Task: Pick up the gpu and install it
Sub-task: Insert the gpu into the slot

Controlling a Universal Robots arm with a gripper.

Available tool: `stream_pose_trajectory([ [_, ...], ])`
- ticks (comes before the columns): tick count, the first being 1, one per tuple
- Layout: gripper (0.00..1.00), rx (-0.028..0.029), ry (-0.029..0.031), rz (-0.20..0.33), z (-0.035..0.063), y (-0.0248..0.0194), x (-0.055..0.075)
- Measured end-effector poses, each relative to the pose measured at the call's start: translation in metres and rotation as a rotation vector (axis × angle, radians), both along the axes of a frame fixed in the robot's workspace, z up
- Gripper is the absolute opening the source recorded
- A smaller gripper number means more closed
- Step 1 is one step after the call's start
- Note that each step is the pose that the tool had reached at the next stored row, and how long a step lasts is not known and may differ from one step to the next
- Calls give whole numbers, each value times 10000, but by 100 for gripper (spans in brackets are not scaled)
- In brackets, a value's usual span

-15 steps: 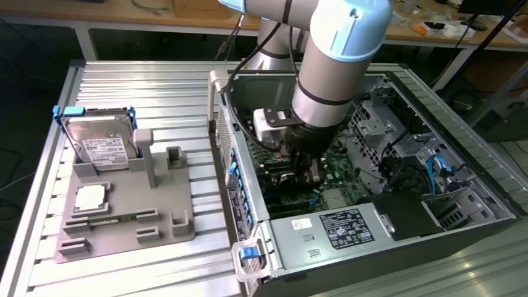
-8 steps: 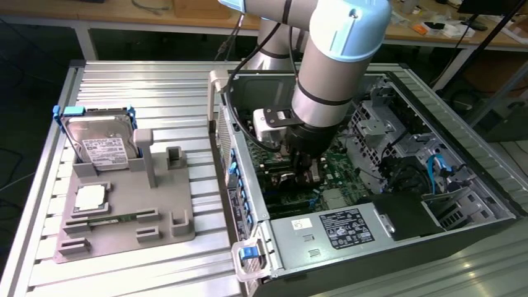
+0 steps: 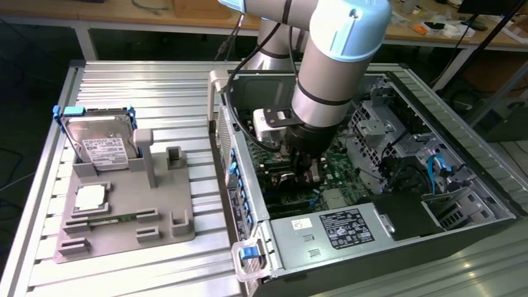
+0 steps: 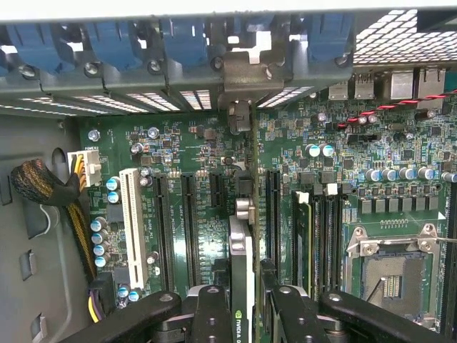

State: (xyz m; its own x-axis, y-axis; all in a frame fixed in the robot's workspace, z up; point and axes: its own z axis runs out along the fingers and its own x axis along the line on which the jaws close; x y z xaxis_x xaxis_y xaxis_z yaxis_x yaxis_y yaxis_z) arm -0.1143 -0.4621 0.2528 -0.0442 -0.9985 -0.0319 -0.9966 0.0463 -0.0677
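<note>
At the left of the exterior view, a hard drive stands upright in a grey fixture on the slatted metal counter. A square CPU chip lies flat on the fixture just below it. An open computer case takes up the middle and right of that frame. The arm reaches from the upper middle down into the case, with its end effector low over the green motherboard. In the wrist view its fingers are clamped on the gpu. The card stands edge-on between black expansion slots and runs toward the blue clips. Whether its edge sits in a slot cannot be told.
</note>
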Motion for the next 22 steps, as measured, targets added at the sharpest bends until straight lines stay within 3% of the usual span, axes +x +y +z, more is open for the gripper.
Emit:
stream_pose_trajectory([
  [6, 27, 3, 191, -1, 0, 0, 13],
  [11, 27, 11, 304, 1, 0, 0, 20],
  [22, 27, 8, 318, -1, -7, 0, 20],
])
